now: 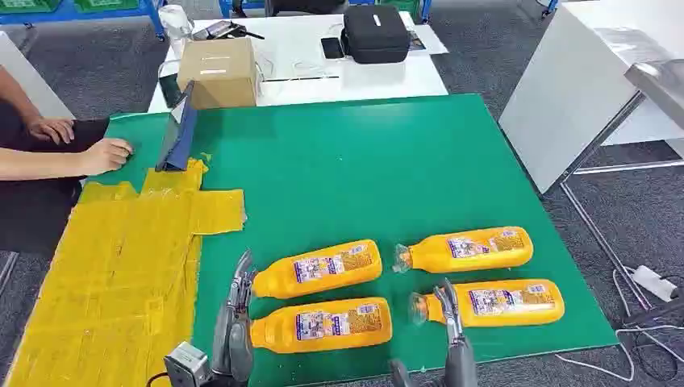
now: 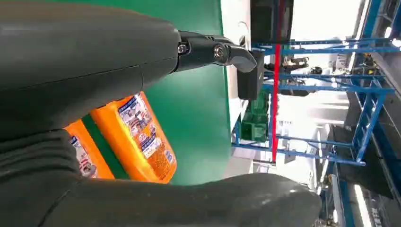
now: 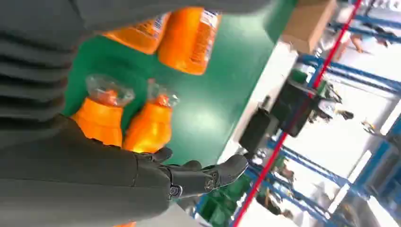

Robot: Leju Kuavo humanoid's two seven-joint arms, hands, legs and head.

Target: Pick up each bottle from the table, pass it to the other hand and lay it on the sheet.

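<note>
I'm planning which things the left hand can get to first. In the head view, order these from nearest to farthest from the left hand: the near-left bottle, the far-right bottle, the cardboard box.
From the left hand:
1. Near-left bottle, right beside the hand, at the mat's near edge.
2. Far-right bottle, across the mat to the right.
3. Cardboard box, on the white table beyond the mat.

Four orange bottles [image 1: 327,268] flat on green table [image 1: 363,161].
Lying in two-by-two block, labels up, beside yellow sheet [image 1: 121,266], not touching it.
</note>
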